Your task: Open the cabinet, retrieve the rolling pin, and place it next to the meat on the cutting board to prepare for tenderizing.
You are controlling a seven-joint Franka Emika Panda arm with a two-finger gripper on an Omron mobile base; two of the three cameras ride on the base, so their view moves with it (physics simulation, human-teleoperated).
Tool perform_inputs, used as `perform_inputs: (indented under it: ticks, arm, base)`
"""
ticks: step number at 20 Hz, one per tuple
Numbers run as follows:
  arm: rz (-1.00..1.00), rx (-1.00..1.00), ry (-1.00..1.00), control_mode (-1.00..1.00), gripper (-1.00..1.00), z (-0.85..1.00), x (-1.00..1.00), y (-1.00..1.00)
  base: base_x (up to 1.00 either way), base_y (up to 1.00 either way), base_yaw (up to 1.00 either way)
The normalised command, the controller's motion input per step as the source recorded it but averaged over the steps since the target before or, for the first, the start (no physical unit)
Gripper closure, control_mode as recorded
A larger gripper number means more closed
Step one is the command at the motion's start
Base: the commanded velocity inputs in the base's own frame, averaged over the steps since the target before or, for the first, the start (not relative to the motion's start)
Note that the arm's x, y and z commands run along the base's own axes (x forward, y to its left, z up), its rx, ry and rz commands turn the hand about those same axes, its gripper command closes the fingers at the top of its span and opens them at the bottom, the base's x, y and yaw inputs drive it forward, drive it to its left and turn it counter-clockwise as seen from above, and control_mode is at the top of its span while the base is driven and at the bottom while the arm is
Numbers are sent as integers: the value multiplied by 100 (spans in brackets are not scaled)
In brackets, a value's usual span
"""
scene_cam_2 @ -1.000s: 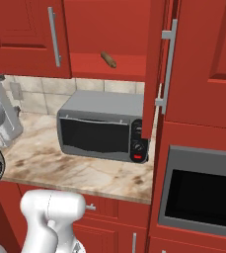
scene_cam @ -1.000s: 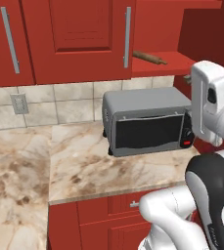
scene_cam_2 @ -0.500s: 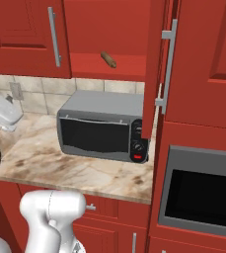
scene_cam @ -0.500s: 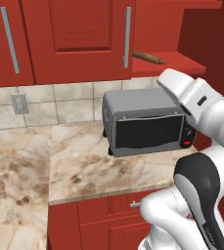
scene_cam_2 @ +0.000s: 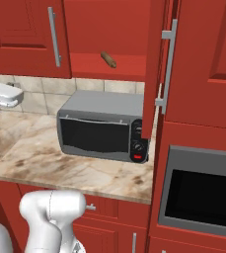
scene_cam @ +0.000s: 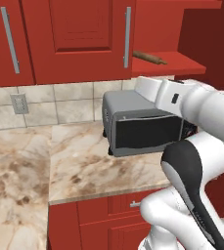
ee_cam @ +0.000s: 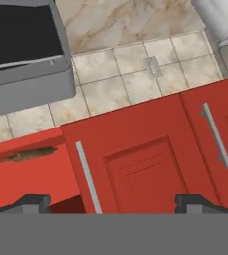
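Swung forward and leftward since a second ago, from upright at the right edge of the left base view to stretched low across the toaster oven [scene_cam: 143,128]. Wrist now lying level in front of that oven. Pincer [ee_cam: 113,201] spread wide, released, gripping nothing, touching nothing; finger tips [ee_cam: 32,201] poking up at the bottom of the hand view, well apart. Faces the shut left door [ee_cam: 135,164] of the cabinet [scene_cam: 74,34], with its silver bar handle [ee_cam: 87,177] between the tips, picture rolled upside down. Rolling pin [scene_cam: 150,57] lying on the red inner shelf [scene_cam_2: 119,66], in the open right half, above the oven; seen as a short brown stub [scene_cam_2: 108,60] in the right base view and a blurred brown streak [ee_cam: 28,155] in the hand view. Right door [scene_cam_2: 154,69] swung out edge-on, handle [scene_cam_2: 168,64] facing right. Oven's right end hidden behind the arm in the left base view. Marble counter [scene_cam: 79,161] below, tiled backsplash [scene_cam: 59,102] behind.
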Motion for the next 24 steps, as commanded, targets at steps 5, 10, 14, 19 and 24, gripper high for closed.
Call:
perform_inputs:
  ticks: [5, 10, 14, 19, 24]
  arm:
    - [-19, -24, 6, -100, -100, -17, 50, 0]
    - [-11, -13, 0, -100, -100, -20, 49, 0]
    - [0, -7, -2, -100, -100, -9, 47, 0]
    - [0, -7, -12, -100, -100, -2, 37, -4]
    - [0, -6, -16, -100, -100, 0, 34, -2]
  base:
    - [0, 0, 0]
    - [0, 0, 0]
    - [0, 0, 0]
    - [0, 0, 0]
    - [0, 0, 0]
